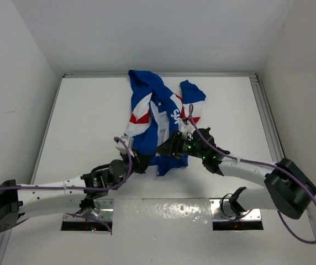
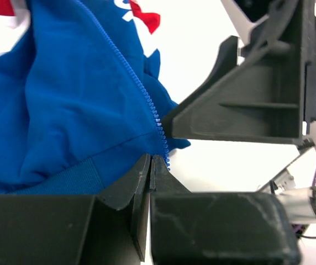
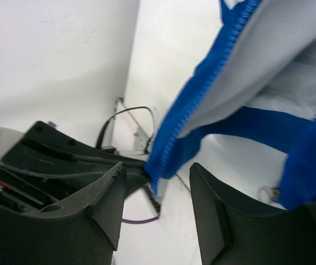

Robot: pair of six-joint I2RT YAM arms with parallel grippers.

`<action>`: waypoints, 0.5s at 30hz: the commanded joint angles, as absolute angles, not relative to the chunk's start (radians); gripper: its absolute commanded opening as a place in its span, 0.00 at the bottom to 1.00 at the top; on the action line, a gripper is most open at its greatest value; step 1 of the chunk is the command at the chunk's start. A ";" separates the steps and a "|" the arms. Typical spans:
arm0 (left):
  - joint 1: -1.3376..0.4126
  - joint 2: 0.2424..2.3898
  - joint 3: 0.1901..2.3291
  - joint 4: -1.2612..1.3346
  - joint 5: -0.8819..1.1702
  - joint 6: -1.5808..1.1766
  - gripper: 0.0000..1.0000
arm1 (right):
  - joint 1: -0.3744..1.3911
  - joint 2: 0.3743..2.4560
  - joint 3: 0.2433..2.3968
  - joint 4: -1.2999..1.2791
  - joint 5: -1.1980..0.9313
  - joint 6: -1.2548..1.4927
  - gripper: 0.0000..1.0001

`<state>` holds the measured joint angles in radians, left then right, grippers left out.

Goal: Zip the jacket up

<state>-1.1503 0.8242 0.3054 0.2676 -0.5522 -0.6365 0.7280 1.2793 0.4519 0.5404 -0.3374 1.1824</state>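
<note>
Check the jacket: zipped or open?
Open. The jacket halves lie apart, white lining showing; the left claw pinches one zipper edge, which also hangs inside the open right claw.

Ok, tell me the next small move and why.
Probably close the right hand on the zipper edge. Its fingers stand open either side of that edge's lower end, while the left hand is shut on the jacket at a zipper row's bottom end.

Left fingers (image 2: 129,190) pressed together; right fingers (image 3: 100,205) spread apart.
</note>
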 commanded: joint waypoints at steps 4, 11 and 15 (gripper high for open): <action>-1.152 0.811 0.270 0.394 -0.474 -0.623 0.00 | 0.746 1.330 0.483 0.718 -0.382 1.279 0.44; -1.152 0.798 0.265 0.410 -0.448 -0.603 0.00 | 0.747 1.367 0.482 0.730 -0.377 1.302 0.35; -1.152 0.785 0.256 0.416 -0.439 -0.594 0.00 | 0.747 1.390 0.472 0.736 -0.385 1.310 0.27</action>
